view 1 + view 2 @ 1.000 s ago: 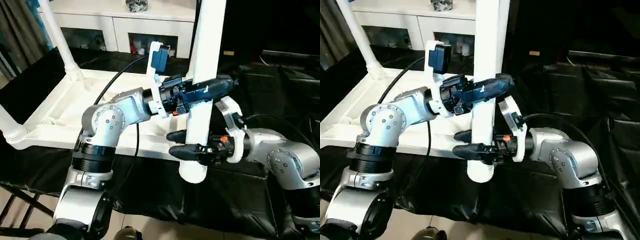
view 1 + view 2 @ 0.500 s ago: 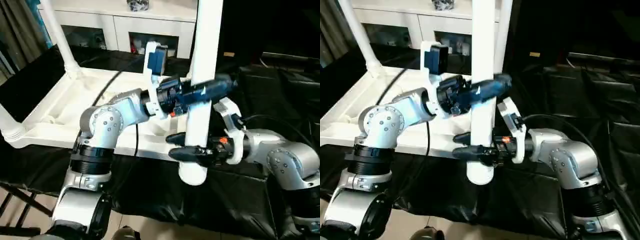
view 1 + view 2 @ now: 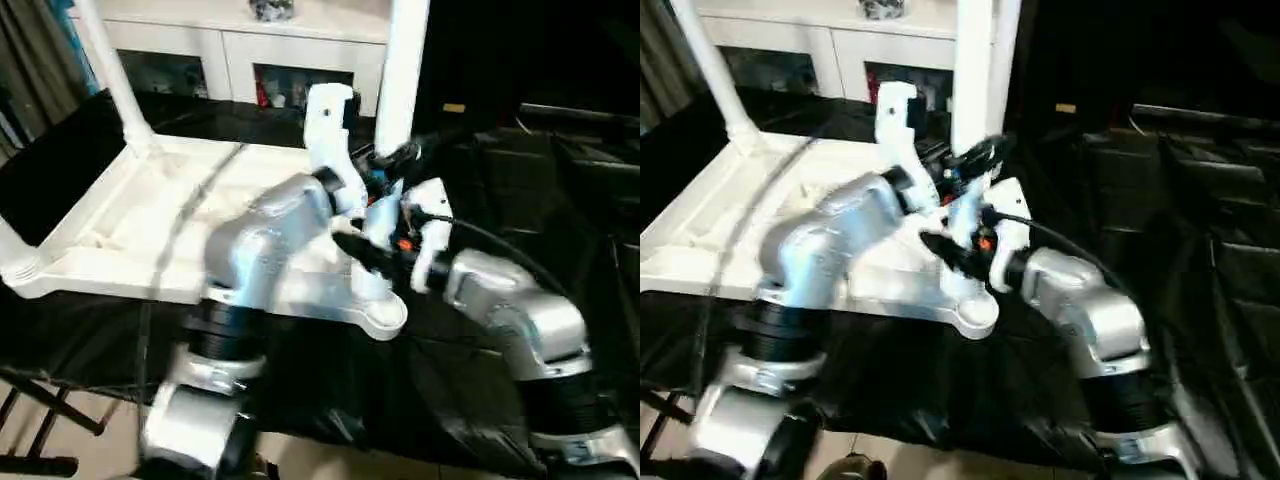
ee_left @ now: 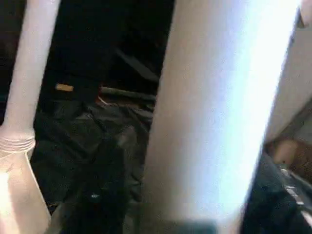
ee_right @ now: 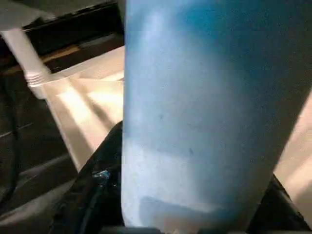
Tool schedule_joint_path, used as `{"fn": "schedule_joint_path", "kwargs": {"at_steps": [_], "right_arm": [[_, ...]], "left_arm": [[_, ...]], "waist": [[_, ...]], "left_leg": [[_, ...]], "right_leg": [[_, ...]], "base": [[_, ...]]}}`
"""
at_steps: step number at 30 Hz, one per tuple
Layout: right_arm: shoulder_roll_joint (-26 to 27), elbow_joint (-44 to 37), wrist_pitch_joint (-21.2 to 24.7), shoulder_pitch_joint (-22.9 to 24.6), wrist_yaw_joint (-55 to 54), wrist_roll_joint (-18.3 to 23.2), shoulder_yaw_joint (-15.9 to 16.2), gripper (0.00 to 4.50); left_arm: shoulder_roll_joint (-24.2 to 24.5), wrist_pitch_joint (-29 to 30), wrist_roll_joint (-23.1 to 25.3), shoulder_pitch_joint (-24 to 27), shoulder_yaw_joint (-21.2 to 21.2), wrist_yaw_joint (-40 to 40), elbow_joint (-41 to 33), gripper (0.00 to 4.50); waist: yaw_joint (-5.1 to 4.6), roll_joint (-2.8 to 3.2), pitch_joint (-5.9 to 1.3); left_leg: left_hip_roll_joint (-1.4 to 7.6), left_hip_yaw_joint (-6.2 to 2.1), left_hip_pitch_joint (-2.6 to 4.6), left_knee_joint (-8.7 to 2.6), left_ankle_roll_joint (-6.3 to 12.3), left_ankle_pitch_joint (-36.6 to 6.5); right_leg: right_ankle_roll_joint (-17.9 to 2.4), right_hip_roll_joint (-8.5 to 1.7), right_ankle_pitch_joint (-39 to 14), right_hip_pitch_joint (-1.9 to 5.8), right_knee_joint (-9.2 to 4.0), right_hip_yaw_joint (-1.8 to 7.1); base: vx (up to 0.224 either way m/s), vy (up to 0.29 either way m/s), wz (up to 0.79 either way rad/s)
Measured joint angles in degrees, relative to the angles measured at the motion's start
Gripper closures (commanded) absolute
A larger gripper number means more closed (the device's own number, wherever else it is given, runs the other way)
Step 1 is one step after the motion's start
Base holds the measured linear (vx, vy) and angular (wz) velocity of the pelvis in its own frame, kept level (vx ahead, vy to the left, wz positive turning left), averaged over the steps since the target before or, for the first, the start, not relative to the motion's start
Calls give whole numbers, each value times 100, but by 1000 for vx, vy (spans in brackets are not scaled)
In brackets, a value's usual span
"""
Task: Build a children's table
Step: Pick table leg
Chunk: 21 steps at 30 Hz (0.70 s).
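1. Compared with a second ago, the white leg [image 3: 398,90] has been carried from in front of the desk edge to above the near right corner socket [image 3: 378,312] of the upturned tabletop [image 3: 110,235]; its lower end is now hidden behind the two tools, so it cannot be told whether it sits in the socket.
2. Both silver forearms have been swung inward and are now crowded together at that corner.
3. The leg stands upright between the left tool [image 3: 385,165] and the right tool [image 3: 362,252], the left one higher on the tube.
4. In both wrist views the leg [image 4: 214,112] is seen pressed close between dark fingers [image 5: 97,175]; both tools are closed on the leg.
5. Two further legs [image 3: 112,75] stand in sockets on the tabletop's left side.
6. The tabletop lies on a black-covered desk [image 3: 470,390], before a white cabinet [image 3: 230,45].
7. No legible writing can be made out.
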Motion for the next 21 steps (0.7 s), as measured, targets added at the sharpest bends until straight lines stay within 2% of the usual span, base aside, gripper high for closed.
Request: {"fn": "schedule_joint_path", "kwargs": {"at_steps": [7,8,10,12,14,17,18,21], "right_arm": [[290,-2,-25,4,-380,-198,22,260],[298,-2,-48,5,-387,-205,20,204],[248,-16,-130,8,-361,-188,-13,190],[171,-217,-319,4,-167,-8,-117,184],[-22,-268,-350,-10,81,123,-234,155],[-409,-303,-235,-9,882,552,-360,144],[-546,-363,-133,-6,1205,746,-396,117],[-892,-423,157,-7,1914,1168,-506,106]], "left_arm": [[-45,-221,107,82,-14,127,7,242],[-45,-237,110,82,-22,125,1,242],[15,-288,115,82,11,83,8,242],[138,-344,77,83,218,7,136,243],[248,-339,-17,83,315,-189,206,258],[444,-202,-426,81,355,-873,203,265],[562,-46,-623,76,394,-1173,200,266],[813,350,-1064,70,427,-1833,196,267]], "waist": [[-6,7,-1],[-5,8,-1],[-1,10,-1],[-14,19,1],[-7,19,1],[15,21,2],[14,20,2],[11,20,1]], "left_leg": [[0,-2,-1,-6,0,0],[0,-2,0,-6,0,0],[-1,-3,0,-6,0,0],[-1,-3,3,-7,0,0],[-1,-6,4,-7,-1,0],[-2,-6,3,-7,0,0],[-2,-6,2,-6,0,0],[-2,-5,3,-4,0,0]], "right_leg": [[4,2,-3,-3,-3,0],[6,2,-3,-2,-3,0],[8,2,-5,0,-4,0],[15,2,-2,-1,-4,1],[15,3,-2,2,-4,-1],[6,3,4,6,-5,0],[-14,2,16,6,-5,0],[-20,2,20,6,-3,0]], "base": [[0,0,0],[0,0,0],[0,0,0],[0,0,0],[0,0,0],[0,0,0],[0,0,0],[0,0,0]]}}
